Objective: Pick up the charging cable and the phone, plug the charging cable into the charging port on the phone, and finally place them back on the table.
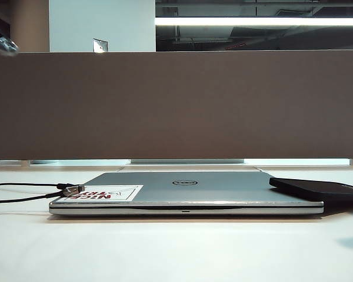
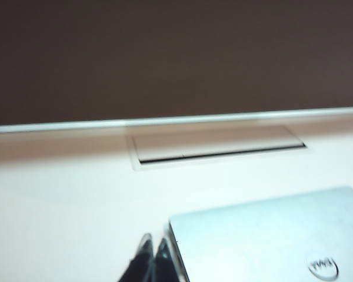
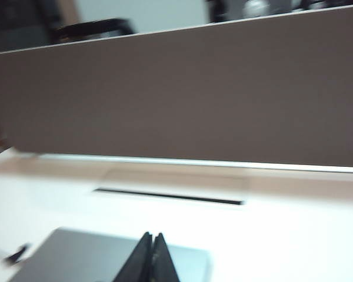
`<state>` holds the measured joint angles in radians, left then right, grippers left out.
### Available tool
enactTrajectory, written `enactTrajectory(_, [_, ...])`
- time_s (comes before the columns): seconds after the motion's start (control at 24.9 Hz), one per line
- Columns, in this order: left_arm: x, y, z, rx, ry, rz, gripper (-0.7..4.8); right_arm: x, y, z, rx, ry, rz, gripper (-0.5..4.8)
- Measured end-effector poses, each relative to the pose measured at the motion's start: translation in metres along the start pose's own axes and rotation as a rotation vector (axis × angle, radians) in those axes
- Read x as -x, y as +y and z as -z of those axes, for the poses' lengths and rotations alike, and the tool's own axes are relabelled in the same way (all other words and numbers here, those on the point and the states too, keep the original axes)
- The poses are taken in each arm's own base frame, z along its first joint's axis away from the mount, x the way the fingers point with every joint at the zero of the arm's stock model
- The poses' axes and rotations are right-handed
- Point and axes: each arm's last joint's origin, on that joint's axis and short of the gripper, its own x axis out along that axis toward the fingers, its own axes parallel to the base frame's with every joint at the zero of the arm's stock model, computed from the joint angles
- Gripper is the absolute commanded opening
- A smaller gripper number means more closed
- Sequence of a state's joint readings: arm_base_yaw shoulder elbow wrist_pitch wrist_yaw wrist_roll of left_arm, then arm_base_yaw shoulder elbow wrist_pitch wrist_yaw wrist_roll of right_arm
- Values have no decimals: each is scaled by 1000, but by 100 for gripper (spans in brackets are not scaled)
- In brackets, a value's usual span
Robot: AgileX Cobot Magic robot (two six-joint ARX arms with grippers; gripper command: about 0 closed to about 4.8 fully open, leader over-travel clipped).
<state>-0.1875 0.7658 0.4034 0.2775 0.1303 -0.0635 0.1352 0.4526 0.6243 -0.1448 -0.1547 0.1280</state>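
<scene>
**Both my claws pinched shut and empty, cable and phone lying by the laptop**

I count one laptop, silver, lid closed, flat on the white tabletop. One phone, a flat black slab, lies at the laptop's three o'clock side in the exterior view, its near corner resting on the lid and its far end cut off by the picture's edge. I cannot make out its charging port from here. At the laptop's nine o'clock side I see two thin black cords running in from the picture's edge. One is the charging cable, and its small silver plug sits on the lid's corner, touching the red-lettered sticker. The second cord ends just beside it in a dark tip that I can barely tell apart from the plug.

I have two claws. My left claw hangs above the tabletop just beside the laptop's corner, fingertips pressed together, gripping nothing. My right claw hangs over the laptop lid, its fingertips also together and empty; both wrist views are blurred. Only my left claw shows in the exterior view. Behind everything stands one grey-brown partition panel, with a cable slot in the tabletop before it.
</scene>
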Motion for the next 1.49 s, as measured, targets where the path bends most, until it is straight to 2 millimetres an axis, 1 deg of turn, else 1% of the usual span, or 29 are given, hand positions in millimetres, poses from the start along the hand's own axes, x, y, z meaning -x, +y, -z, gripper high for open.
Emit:
enactTrajectory(0.08, [-8, 0, 7, 0, 50, 5, -6, -1, 9, 2, -2, 14, -77, -4])
enactTrajectory(0.12, [-9, 0, 9, -3, 61, 4, -6, -1, 12, 2, -3, 16, -88, -4])
enactTrajectory(0.16, [-11, 1, 11, -19, 70, 3, -6, -1, 19, 3, -3, 22, -114, -4])
enactTrajectory(0.36, [-11, 0, 12, -73, 87, 9, -6, 4, 44, 14, 54, 117, -227, -4])
enactTrajectory(0.52, [-10, 0, 16, -95, 129, 11, -6, 10, 55, 23, 112, 188, -306, -4])
enactTrajectory(0.6, [-12, -2, 22, -136, 178, 26, -6, 14, 63, 26, 126, 213, -381, -4])
enactTrajectory(0.76, [-19, -11, 32, -178, 241, 89, -6, 18, 70, 28, 137, 226, -457, -4])
enactTrajectory(0.84, [-23, -16, 38, -203, 276, 122, -6, 20, 74, 31, 179, 250, -491, -4])
enactTrajectory(1.04, [-30, -15, 49, -250, 336, 130, -6, 22, 77, 37, 217, 295, -525, -4])
enactTrajectory(1.12, [-32, -15, 51, -300, 348, 144, -6, 22, 78, 38, 221, 300, -533, -4])
enactTrajectory(1.2, [-32, -15, 55, -397, 373, 165, 2, 23, 77, 38, 222, 303, -532, -4])
enactTrajectory(1.25, [-31, -15, 57, -441, 390, 178, 30, 22, 77, 38, 222, 303, -531, -4])
enactTrajectory(1.29, [-31, -15, 58, -461, 400, 185, 85, 22, 77, 38, 222, 303, -531, -4])
enactTrajectory(1.37, [-30, -15, 59, -509, 414, 199, 353, 22, 77, 38, 222, 303, -530, -4])
enactTrajectory(1.41, [-29, -15, 60, -551, 421, 210, 386, 22, 77, 38, 222, 303, -530, -4])
enactTrajectory(1.45, [-29, -15, 61, -573, 430, 218, 399, 22, 77, 38, 222, 303, -530, -4])
enactTrajectory(1.49, [-28, -15, 62, -594, 438, 226, 399, 22, 77, 38, 222, 303, -530, -4])
